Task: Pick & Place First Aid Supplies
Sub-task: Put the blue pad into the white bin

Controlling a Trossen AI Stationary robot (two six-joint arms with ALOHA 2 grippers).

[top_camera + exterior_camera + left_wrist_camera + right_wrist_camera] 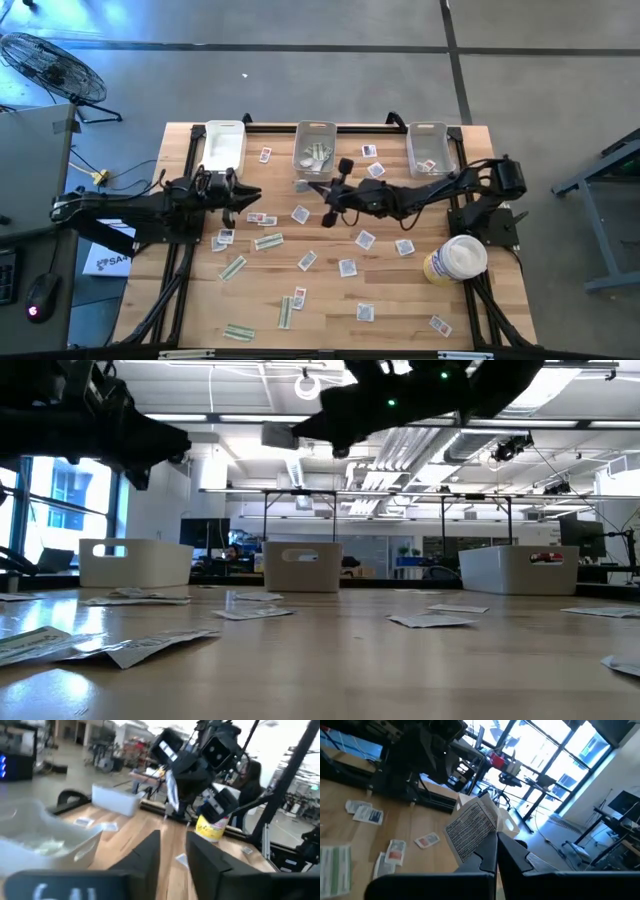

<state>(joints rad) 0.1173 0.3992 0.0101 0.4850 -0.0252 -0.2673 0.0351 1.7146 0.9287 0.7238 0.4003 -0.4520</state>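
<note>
Small white packets with red or blue marks (365, 239) and pale green strips (268, 241) lie flat, scattered over the wooden table. My right gripper (316, 186) hangs in the air just near of the middle bin (315, 146), shut on one white printed packet (470, 830), which also shows in the low view (279, 435). My left gripper (248, 197) hovers over the table's left part, near of the left bin (225, 145). Its fingers (150, 857) are open with only table between them. My right gripper pinches the white packet between its two fingers at one lower edge (484, 846). The fingers come level from the table's right side. The packet is lifted clear of the table and stands out tilted beyond the fingertips, printed face showing.
Three bins line the far edge; the middle one holds green strips and the right one (430, 150) a few packets. A white-and-yellow round tub (455, 260) stands near the right arm's base. Bare wood shows between the loose packets.
</note>
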